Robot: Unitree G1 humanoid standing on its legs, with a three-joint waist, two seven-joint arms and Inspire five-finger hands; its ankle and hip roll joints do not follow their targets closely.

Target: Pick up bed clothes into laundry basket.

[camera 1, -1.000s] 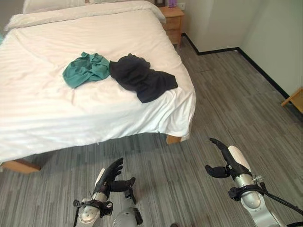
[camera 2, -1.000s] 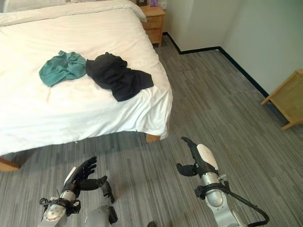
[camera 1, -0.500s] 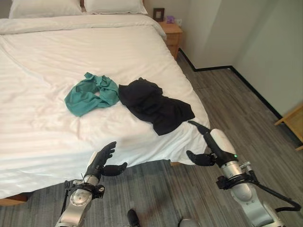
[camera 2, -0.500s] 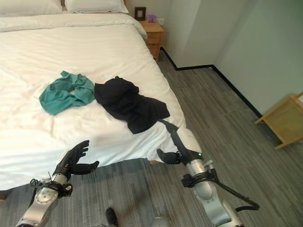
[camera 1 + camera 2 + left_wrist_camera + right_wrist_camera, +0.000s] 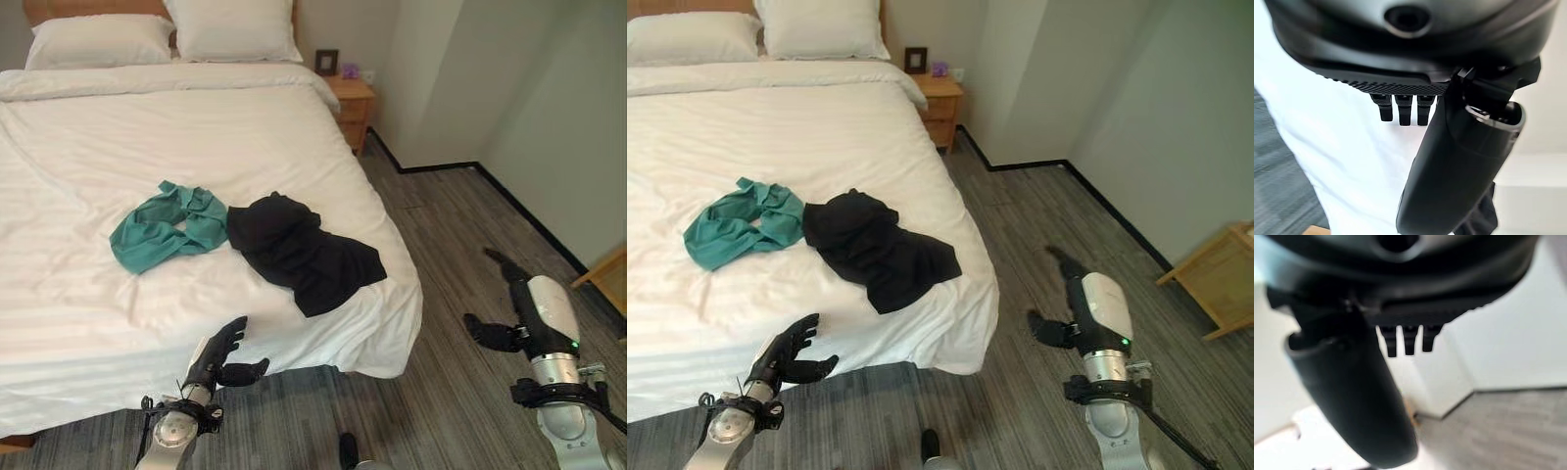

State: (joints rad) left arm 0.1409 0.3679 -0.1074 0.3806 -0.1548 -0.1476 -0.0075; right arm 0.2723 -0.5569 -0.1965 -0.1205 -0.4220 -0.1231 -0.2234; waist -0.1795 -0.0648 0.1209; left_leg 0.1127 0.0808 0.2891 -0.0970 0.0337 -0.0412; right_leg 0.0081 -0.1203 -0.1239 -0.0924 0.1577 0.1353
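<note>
A teal garment (image 5: 162, 228) and a black garment (image 5: 299, 252) lie crumpled side by side on the white bed (image 5: 118, 137), the black one nearer the bed's right edge. My left hand (image 5: 217, 357) hovers open at the foot edge of the bed, short of both clothes, holding nothing. My right hand (image 5: 524, 308) hangs open over the floor to the right of the bed, well away from the black garment. In the left wrist view the left hand's fingers (image 5: 1403, 108) point at the white sheet.
Two pillows (image 5: 230, 29) lie at the head of the bed. A wooden nightstand (image 5: 353, 108) stands by the far wall corner. Another wooden piece of furniture (image 5: 1220, 279) sits at the far right. Grey plank floor (image 5: 460, 225) runs along the bed's right side.
The camera has risen and shifted, so more of the bed's head shows. My right hand has swung out to the right, away from the bed's corner. My left hand stays at the foot edge.
</note>
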